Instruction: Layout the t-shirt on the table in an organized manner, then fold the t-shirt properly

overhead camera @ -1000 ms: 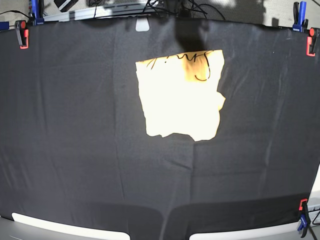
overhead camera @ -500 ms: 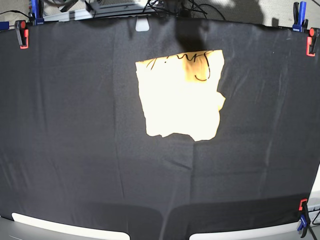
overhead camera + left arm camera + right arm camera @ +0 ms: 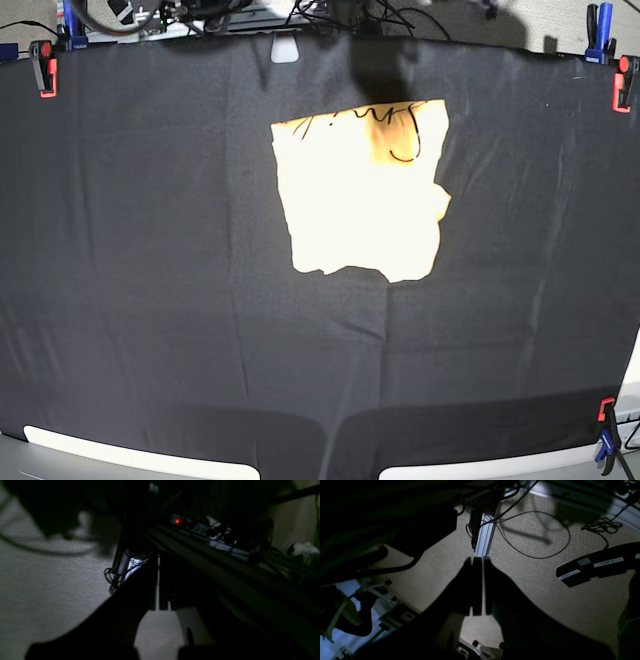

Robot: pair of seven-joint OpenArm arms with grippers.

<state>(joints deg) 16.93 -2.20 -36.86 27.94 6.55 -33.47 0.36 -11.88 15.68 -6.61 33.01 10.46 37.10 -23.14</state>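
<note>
The t-shirt [image 3: 360, 210] lies as a compact pale yellow, roughly rectangular bundle on the table [image 3: 150, 250], right of centre and toward the far edge, with a darker orange patch and black lettering along its top edge. No arm reaches over the table in the base view. In the left wrist view my left gripper [image 3: 158, 557] is shut, its dark fingers pressed together above carpeted floor, holding nothing. In the right wrist view my right gripper [image 3: 478, 559] is likewise shut and empty above beige carpet.
Red-and-black clamps [image 3: 44, 65] [image 3: 622, 80] [image 3: 605, 430] pin the black cloth at its edges. A small white tag [image 3: 285, 50] sits at the far edge. Cables [image 3: 535, 535] and a black bar [image 3: 597, 565] lie on the floor.
The t-shirt has not moved. Beyond the table's far left edge, dark cabling has shifted into view.
</note>
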